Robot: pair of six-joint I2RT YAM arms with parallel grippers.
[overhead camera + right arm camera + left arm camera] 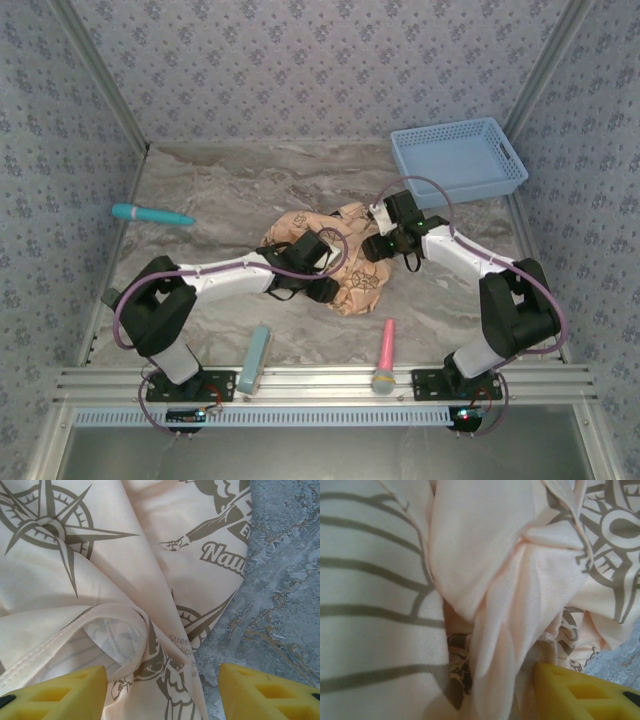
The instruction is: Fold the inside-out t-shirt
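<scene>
Marble-pattern table (230, 190), walled on three sides by patterned panels (320, 60). Bare surface lies left, behind and in front of the centre.

The t-shirt (358, 282) is a crumpled heap at mid-table, well apart from every edge. A blue basket (470, 192) sits in the far right corner.

Small items: teal stick (150, 214) far left; pale blue bar (256, 355) and pink handle (386, 345) at the near rail.

Right gripper (162, 680): jaws spread wide, the shirt's hem between them, one finger (60, 695) over cloth and the other over bare table.

Left gripper (312, 262): low on the heap with cloth bunched against it. One yellow finger (570, 695) shows, so I cannot tell its jaw spacing.
</scene>
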